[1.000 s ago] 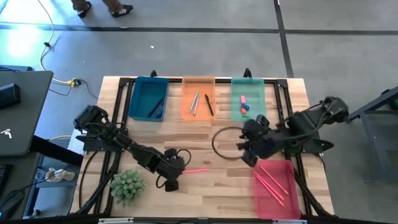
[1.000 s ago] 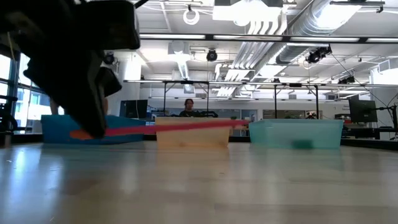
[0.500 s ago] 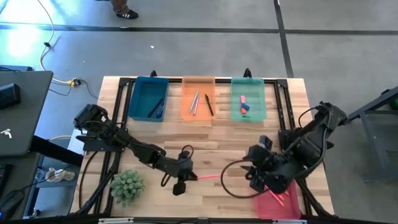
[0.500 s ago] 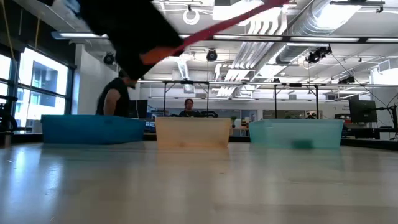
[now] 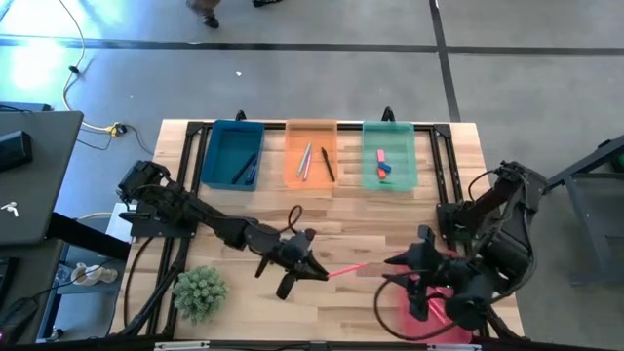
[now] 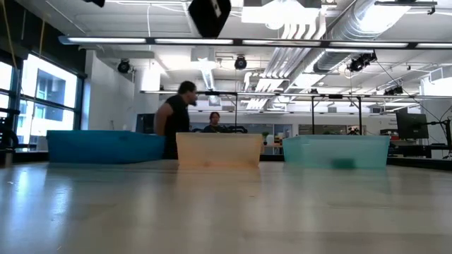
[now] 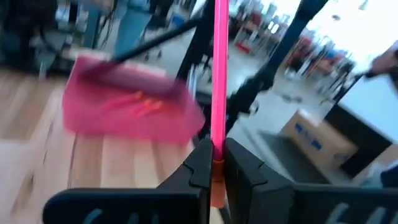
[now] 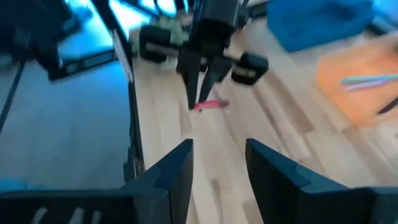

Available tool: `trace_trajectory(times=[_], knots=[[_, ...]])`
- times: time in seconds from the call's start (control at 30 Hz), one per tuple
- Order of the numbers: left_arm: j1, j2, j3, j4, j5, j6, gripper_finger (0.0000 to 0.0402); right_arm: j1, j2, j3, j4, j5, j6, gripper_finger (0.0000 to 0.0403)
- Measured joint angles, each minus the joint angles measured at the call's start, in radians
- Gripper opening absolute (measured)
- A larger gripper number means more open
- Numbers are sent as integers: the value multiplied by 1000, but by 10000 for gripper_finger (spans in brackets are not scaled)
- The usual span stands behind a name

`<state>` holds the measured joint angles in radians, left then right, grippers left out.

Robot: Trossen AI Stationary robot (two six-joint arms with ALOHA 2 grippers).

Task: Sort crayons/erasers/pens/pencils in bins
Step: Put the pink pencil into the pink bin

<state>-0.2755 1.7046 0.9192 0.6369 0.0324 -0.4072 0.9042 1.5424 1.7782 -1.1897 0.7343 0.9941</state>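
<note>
Tabletop: erasers [image 5: 382, 165] in green bin [image 5: 390, 133]

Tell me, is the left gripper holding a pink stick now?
Yes, the left gripper is shut on a pink stick, which points toward the red-pink bin.

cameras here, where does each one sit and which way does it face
High view: above the table, looking straight down; both dark arms, left gripper shut on a thin pink stick.
Low view: at table-top height, looking level at the translucent blue plastic bin and the room; only a dark arm part overhead.
Left wrist view: on the left arm, facing the translucent red-pink plastic bin; own fingers clamp the stick.
Right wrist view: on the right arm, facing the left gripper; own open fingers.
Shared: the stick, in three views.
</note>
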Motion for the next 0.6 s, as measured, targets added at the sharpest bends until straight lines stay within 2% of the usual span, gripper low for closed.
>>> trace_trajectory(times=[0.17,0.4,0.6], knots=[[22,-1,1,149,13,-20,8,36,-6,0,50,165,8,139],[34,-1,1,260,10,-34,8,-5,21,0,195,314,-128,139],[33,-2,1,291,9,-12,8,-66,54,0,240,337,-104,139]])
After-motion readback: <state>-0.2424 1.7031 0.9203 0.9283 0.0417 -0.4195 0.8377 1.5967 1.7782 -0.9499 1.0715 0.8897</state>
